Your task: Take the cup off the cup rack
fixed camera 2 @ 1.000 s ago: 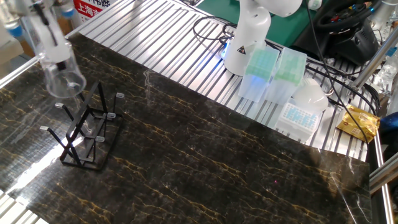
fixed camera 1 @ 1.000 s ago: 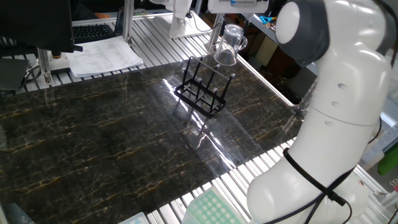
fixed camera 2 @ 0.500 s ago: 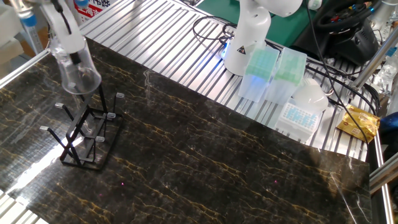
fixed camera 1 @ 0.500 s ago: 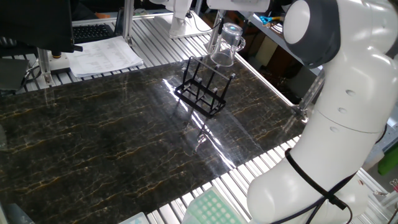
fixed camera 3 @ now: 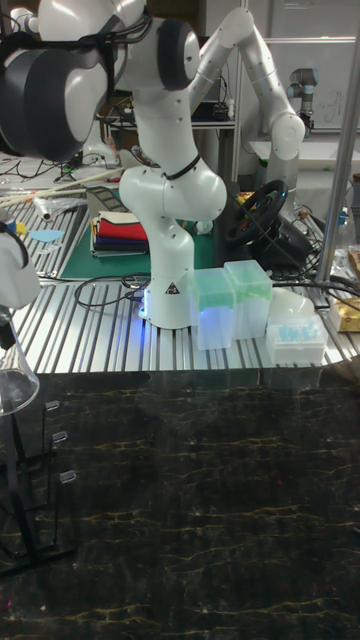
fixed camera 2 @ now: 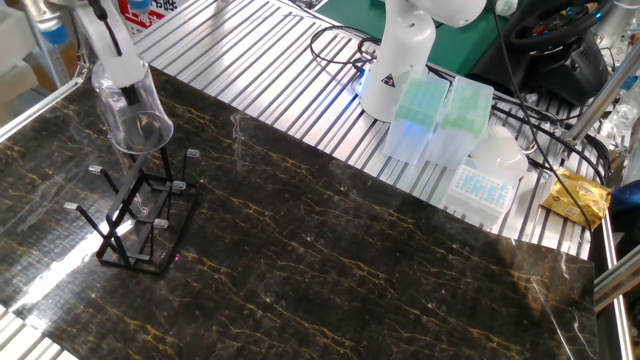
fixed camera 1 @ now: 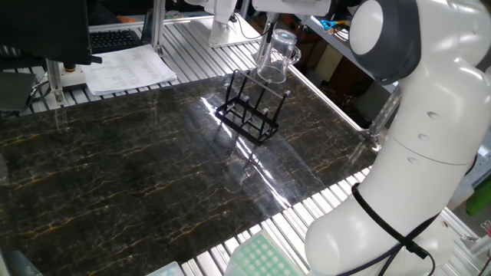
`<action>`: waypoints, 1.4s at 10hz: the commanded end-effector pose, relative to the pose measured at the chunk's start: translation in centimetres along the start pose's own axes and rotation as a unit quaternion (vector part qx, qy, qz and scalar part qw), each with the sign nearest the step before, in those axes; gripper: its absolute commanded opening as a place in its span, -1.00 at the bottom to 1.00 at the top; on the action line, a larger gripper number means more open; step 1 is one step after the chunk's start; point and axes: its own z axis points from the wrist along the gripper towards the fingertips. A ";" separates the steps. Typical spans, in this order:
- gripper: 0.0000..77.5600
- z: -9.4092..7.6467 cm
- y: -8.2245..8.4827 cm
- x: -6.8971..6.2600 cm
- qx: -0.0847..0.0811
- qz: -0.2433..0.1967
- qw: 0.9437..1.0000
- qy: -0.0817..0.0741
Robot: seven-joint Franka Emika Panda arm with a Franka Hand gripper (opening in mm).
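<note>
The cup [fixed camera 2: 133, 107] is clear glass, tilted mouth-down, and hangs just above the cup rack [fixed camera 2: 136, 216], a black wire frame with thin upright pegs on the dark marble tabletop. My gripper [fixed camera 2: 108, 55] is shut on the cup's upper end. In one fixed view the cup [fixed camera 1: 275, 60] is over the rack's [fixed camera 1: 249, 115] far end, held by the gripper [fixed camera 1: 281, 34]. The tall fixed view shows the cup [fixed camera 3: 14, 382] at the left edge, above the rack [fixed camera 3: 32, 480]. Whether the rim still touches a peg is unclear.
The arm's white base [fixed camera 2: 395, 60] stands on the ribbed metal surface behind the marble top [fixed camera 2: 350, 270]. Two green tip boxes [fixed camera 2: 420, 112], a white box [fixed camera 2: 482, 185] and a yellow packet [fixed camera 2: 578, 195] sit beside it. Papers [fixed camera 1: 126, 69] lie far left.
The gripper and cup have shifted sideways over the rack, to the right and slightly higher in the other fixed view. The rack has stayed put.
</note>
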 end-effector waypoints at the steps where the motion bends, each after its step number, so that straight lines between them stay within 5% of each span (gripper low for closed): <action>1: -0.97 0.2 0.8 0.5 0.002 0.015 1.000 -0.002; 10: -0.97 0.7 2.4 1.0 0.011 0.010 1.000 -0.001; 11: -0.97 0.7 2.4 1.0 0.028 -0.027 0.999 -0.013; 12: -0.97 0.7 2.4 1.0 0.015 -0.046 0.999 -0.012; 14: -0.97 0.7 2.4 1.0 0.016 -0.085 0.996 -0.010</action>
